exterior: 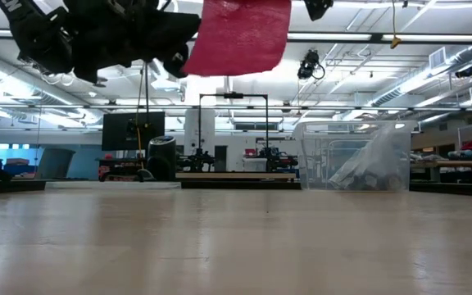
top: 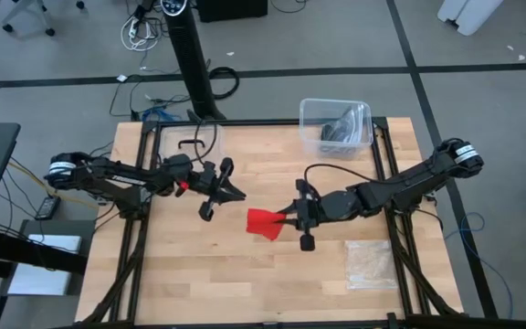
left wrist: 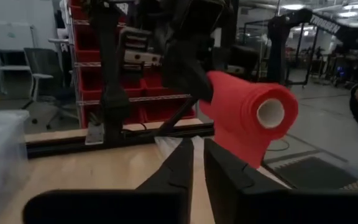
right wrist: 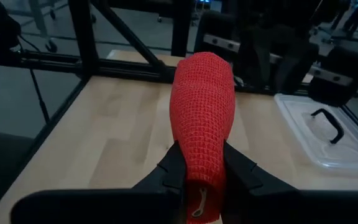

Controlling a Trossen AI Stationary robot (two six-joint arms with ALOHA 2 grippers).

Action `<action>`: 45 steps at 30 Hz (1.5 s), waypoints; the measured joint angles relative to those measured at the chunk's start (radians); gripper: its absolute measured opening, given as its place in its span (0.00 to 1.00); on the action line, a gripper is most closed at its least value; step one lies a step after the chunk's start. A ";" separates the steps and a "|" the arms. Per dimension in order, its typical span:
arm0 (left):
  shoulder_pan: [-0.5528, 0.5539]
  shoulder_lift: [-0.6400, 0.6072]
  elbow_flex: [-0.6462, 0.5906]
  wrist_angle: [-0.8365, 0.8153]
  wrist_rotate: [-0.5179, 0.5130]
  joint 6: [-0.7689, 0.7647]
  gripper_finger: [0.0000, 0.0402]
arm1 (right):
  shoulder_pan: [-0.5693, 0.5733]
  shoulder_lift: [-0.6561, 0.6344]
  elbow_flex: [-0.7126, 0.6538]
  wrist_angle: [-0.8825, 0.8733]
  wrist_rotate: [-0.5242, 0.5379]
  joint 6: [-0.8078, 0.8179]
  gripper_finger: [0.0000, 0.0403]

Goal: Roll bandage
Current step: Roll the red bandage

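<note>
Clamping the bandage (right wrist: 202, 118) between right fingers (right wrist: 238, 165) — left fingers (left wrist: 176, 165) slightly apart, empty.

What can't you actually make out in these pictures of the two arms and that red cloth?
- Low view: the top of the bandage and what holds it, cut off by the picture's upper edge.
- High view: how the right gripper clamps the bandage is too small to see; the right wrist view shows it.
- Clear bin: its dark contents, blurred behind the plastic.
- Left wrist view: the bandage's far end, hidden by the roll itself.
</note>
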 joint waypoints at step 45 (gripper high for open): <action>-0.123 -0.001 0.130 -0.235 -0.091 0.057 0.36 | -0.028 0.002 0.000 -0.027 -0.002 0.005 0.12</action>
